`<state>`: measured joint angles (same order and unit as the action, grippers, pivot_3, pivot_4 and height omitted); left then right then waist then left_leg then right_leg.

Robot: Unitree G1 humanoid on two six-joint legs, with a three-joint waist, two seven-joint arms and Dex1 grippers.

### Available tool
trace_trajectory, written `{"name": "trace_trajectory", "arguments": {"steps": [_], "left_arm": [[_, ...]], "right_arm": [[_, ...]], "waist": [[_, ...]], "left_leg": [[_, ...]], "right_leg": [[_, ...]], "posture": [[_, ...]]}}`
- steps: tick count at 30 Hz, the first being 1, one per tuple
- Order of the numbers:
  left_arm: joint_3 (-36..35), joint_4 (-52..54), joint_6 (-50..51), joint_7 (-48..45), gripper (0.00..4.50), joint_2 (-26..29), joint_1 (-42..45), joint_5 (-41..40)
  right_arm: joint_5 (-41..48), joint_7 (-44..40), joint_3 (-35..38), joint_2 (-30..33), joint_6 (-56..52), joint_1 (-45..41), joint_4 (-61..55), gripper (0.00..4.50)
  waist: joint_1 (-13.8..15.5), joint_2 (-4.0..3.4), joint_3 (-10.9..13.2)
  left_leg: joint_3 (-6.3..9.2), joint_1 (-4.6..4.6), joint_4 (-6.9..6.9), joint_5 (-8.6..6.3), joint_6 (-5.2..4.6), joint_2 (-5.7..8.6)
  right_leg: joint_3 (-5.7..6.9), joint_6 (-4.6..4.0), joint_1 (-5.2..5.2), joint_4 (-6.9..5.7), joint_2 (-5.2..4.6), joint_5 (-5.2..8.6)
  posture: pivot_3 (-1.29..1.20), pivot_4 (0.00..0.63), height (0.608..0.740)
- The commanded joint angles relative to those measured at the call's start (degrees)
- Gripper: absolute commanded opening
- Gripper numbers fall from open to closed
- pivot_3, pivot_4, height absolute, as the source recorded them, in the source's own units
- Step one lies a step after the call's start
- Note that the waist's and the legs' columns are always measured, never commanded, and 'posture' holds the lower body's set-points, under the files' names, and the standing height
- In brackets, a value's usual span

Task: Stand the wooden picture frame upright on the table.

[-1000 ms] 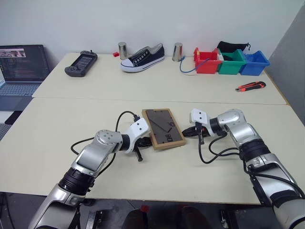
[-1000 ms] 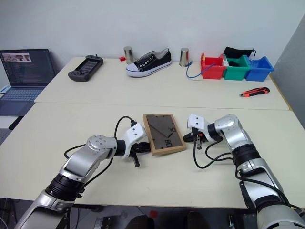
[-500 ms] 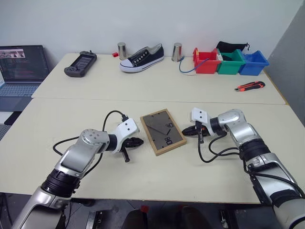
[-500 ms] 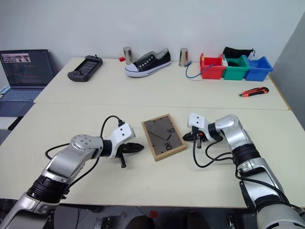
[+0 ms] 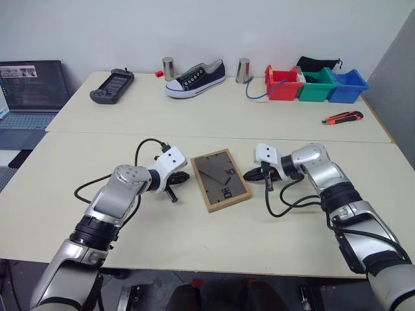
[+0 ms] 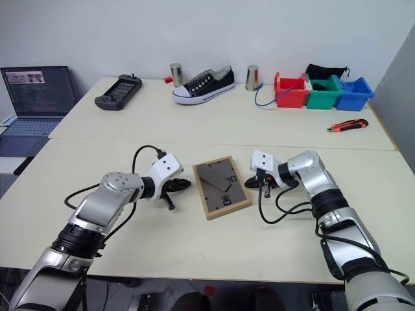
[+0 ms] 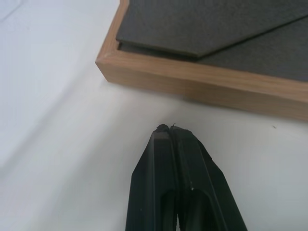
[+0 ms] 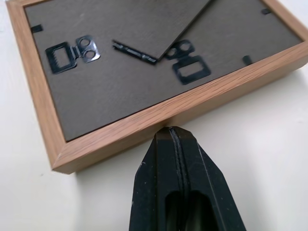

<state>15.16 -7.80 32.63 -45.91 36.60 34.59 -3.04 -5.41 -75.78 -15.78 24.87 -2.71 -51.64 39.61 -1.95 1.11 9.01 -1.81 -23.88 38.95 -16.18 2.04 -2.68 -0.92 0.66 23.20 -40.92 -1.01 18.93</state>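
The wooden picture frame [image 5: 220, 179] lies flat on the table [image 5: 97, 155], a little below the centre of the head view, backing side up. Its dark stand flap [image 8: 144, 21] is uppermost and the metal hangers face the ceiling. It is not yet upright.

The left gripper [image 5: 182, 176] sits just left of the frame, fingers pressed together and holding nothing. In its wrist view the tips [image 7: 168, 129] stand a short way off the wooden edge, not touching. The right gripper [image 5: 249, 175] sits just right of the frame, likewise closed and empty. In its wrist view the tip [image 8: 171, 130] meets or all but meets the near wooden side; contact cannot be confirmed.

Assessment: the step in hand appears to be bracing the frame from both sides before tipping it up.

Recommendations:
- Bring the left tips squarely against the edge before any lift, so the frame does not skate across the smooth top.
- Keep the two contacts opposite each other; offset pushes would spin it.
- Raise one long edge slowly while the other stays planted.
- The flap looks nearly flat against the backing; it likely needs swinging out, or the frame will not stand.
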Motion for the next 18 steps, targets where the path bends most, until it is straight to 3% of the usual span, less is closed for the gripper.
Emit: {"name": "trace_trajectory", "arguments": {"steps": [1,18], "left_arm": [[1.25,-2.42,-2.87,-0.97,0.05,-0.56,2.67,2.32],[3.59,-11.55,-9.34,-5.12,0.05,-5.76,8.88,6.62]], "right_arm": [[1.90,-3.02,-0.03,1.60,-1.68,1.12,-5.06,0.00],[7.29,-7.12,-0.51,4.26,-14.61,7.71,-23.53,0.00]], "waist": [[0.04,0.00,0.00],[0.35,0.01,-0.01]], "left_leg": [[0.01,0.00,0.00,0.00,0.00,0.00],[0.05,-0.02,0.03,0.00,0.00,0.06]], "right_leg": [[0.01,0.00,0.00,0.00,0.00,0.00],[0.05,0.00,-0.01,0.00,-0.03,0.00]], "posture": [[0.00,0.150,0.740],[0.00,0.150,0.740]]}}
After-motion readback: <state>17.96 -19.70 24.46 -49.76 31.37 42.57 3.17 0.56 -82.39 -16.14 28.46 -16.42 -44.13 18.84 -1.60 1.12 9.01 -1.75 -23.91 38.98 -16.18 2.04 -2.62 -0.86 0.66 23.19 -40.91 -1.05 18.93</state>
